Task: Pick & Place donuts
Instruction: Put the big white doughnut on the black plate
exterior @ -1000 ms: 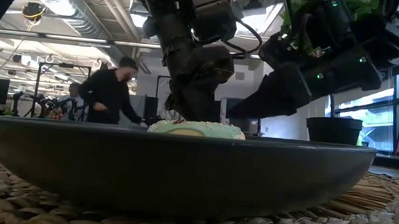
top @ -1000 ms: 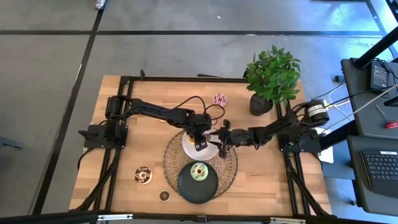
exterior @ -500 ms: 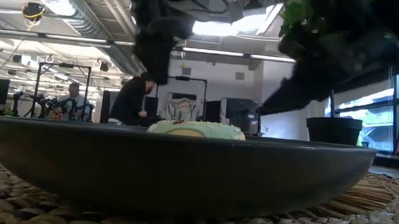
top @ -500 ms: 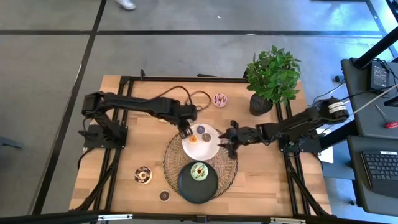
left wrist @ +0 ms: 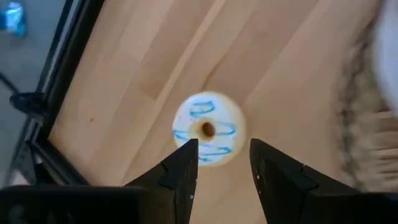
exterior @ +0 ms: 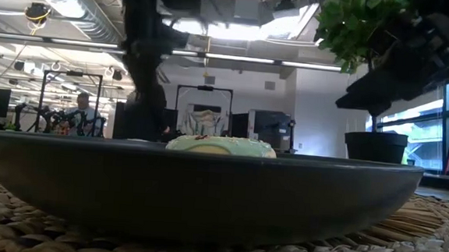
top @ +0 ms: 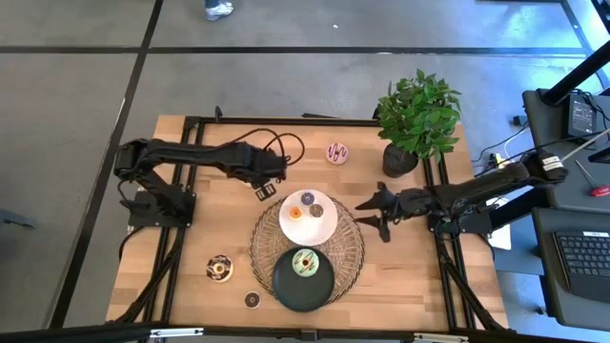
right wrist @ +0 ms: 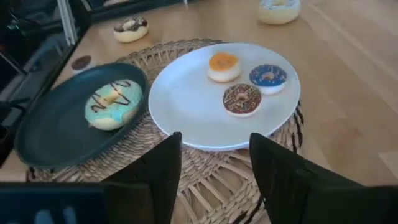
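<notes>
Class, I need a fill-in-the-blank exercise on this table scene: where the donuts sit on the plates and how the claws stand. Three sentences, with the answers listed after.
1. The white plate holds ____ mini donuts.
2. The green donut lies on the ____ plate.
3. Both the left claw and the right claw are open and hold ____.

Missing words: three; black; nothing

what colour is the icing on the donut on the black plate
Pale green with dark drizzle lines on the donut; the right wrist view shows it best.
</notes>
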### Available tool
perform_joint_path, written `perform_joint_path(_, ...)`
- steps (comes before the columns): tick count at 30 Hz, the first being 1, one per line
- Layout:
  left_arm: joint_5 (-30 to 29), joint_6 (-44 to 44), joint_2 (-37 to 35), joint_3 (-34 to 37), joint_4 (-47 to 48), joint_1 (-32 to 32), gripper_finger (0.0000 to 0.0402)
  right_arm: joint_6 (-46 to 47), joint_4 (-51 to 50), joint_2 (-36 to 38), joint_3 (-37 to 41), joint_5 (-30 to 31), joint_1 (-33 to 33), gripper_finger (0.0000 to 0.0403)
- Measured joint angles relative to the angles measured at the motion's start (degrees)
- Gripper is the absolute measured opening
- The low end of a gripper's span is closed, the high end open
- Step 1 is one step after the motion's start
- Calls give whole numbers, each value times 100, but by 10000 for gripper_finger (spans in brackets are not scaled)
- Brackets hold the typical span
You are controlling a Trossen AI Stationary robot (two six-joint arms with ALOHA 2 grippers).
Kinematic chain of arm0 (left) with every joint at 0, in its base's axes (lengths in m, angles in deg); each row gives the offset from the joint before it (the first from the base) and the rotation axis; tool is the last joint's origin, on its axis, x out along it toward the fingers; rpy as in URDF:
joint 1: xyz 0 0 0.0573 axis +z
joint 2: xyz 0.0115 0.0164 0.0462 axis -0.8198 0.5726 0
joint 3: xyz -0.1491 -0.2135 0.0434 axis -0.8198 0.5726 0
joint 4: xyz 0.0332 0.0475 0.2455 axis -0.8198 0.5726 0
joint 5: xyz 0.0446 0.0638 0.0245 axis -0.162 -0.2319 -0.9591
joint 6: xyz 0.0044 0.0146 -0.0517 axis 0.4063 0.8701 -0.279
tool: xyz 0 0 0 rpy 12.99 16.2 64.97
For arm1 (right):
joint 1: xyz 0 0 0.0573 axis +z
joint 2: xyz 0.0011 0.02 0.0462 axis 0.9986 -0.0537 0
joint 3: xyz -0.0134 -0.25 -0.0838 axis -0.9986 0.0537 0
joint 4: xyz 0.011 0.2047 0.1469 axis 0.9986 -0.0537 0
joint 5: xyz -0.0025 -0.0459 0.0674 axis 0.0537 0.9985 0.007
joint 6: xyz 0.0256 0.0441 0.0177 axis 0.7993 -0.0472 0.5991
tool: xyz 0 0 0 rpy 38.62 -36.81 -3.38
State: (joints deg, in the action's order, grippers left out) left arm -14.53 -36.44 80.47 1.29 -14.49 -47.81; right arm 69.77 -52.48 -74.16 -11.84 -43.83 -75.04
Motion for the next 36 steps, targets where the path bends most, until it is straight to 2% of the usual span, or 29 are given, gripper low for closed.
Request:
perform_joint_path(6,-28,-236,-24,758,-14,-19,141,130,-161,292,162,0,2,189)
perform_joint_path(10,-277,-240,-33,1001,-86,4,141,16,-121,294,162,1,0,189)
perform_joint_path(15,-422,-64,-33,1100,-163,3,141,-12,-97,294,162,2,0,189)
perform_joint_path(20,-409,-374,-33,1102,-541,4,141,-12,-84,294,162,2,0,189)
perform_joint_path(24,-271,-390,-33,1102,-717,14,150,-12,-85,294,162,4,0,189)
perform_joint_path(30,-113,-72,-33,1102,-801,-10,185,-15,-86,291,162,4,0,189)
perform_joint_path(36,597,-690,-33,1102,-799,-10,196,-15,-88,291,162,7,0,189)
